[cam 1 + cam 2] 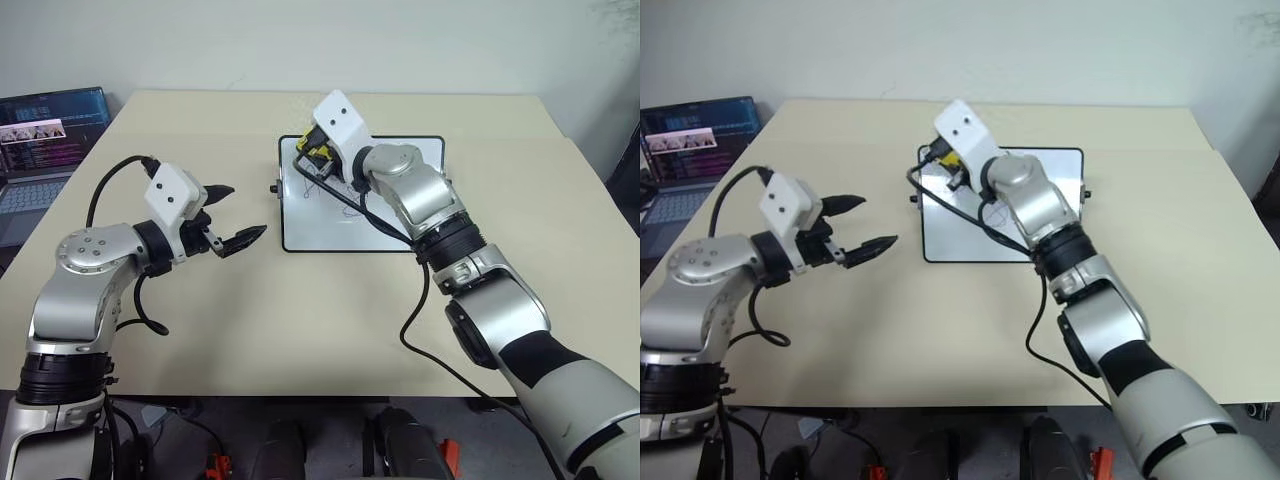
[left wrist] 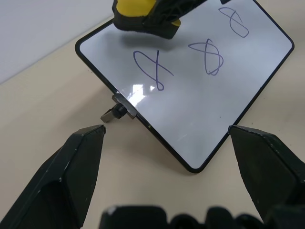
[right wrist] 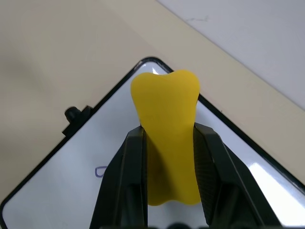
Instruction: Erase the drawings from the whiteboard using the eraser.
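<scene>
Right gripper (image 3: 167,157) clamped on the small yellow rounded eraser (image 3: 167,133), poised over the far-left corner of the glossy white, black-framed whiteboard (image 1: 400,235) lying flat on the beige table (image 1: 300,330), all three blue loopy drawings (image 2: 207,57) unwiped. Left gripper (image 1: 228,215) hanging beside the board's left edge, black jaws wide apart and empty. Likely trouble: unpinned board skidding under a hard sideways stroke, or tilted eraser skipping over ink.
</scene>
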You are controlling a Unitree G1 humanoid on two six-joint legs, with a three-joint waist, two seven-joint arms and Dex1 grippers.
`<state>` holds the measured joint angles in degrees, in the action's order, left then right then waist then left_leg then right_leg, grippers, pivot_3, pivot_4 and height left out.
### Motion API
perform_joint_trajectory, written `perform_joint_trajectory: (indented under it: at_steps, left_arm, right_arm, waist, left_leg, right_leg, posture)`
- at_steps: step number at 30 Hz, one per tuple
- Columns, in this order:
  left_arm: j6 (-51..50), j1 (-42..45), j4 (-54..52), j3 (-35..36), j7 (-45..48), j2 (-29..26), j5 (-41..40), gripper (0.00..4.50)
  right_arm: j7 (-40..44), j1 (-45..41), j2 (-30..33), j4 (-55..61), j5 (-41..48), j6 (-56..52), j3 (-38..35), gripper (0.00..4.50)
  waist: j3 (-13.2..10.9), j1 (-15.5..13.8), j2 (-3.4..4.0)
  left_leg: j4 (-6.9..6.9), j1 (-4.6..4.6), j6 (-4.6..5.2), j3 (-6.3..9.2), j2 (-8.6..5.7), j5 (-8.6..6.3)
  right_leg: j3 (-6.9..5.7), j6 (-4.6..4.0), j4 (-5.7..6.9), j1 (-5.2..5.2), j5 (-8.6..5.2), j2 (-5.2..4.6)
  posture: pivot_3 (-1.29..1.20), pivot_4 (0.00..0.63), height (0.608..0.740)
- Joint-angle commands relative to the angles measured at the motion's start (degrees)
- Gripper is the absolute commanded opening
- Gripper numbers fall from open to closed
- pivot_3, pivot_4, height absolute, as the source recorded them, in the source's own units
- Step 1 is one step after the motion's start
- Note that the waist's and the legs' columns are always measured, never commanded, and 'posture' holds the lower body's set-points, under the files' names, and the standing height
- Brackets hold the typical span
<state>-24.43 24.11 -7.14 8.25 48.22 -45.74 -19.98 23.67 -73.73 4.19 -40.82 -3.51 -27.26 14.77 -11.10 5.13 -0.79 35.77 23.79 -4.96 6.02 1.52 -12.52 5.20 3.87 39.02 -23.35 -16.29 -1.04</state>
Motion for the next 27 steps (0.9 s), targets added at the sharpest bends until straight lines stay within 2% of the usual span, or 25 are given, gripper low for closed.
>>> perform_joint_trajectory:
  at_steps: [1, 21, 27]
  left_arm:
    - [0.45, -0.91, -3.06, 0.97, -0.22, -0.37, -0.16, 4.5]
    - [-0.38, -1.54, -4.03, 1.2, -0.51, -0.36, -0.52, 4.5]
    - [-1.07, -1.9, -4.82, 1.43, -0.6, -0.4, -0.8, 4.5]
  right_arm:
    - [-0.25, -2.09, -0.67, -1.18, -1.96, 3.58, 0.47, 0.98]
    - [-3.66, -7.86, -2.79, -15.72, -9.5, 8.74, 1.37, 0.98]
    - [-2.87, -6.85, -4.31, -18.42, -12.46, 8.49, 3.79, 0.98]
  waist:
    - [0.0, 0.03, 0.0]
    - [0.0, 0.13, 0.0]
    - [0.01, 0.24, -0.01]
  left_leg:
    - [0.0, 0.0, 0.0, 0.0, 0.0, 0.0]
    - [0.01, -0.01, 0.0, 0.0, 0.0, 0.0]
    - [0.01, -0.04, 0.0, 0.0, 0.0, 0.0]
  right_leg:
    - [0.01, 0.0, 0.0, 0.0, 0.0, 0.0]
    - [0.02, 0.0, 0.04, -0.01, 0.0, 0.0]
    - [0.01, 0.0, 0.08, -0.01, 0.0, 0.01]
  posture:
    - [0.0, 0.15, 0.74]
    - [0.0, 0.15, 0.74]
    - [0.0, 0.15, 0.74]
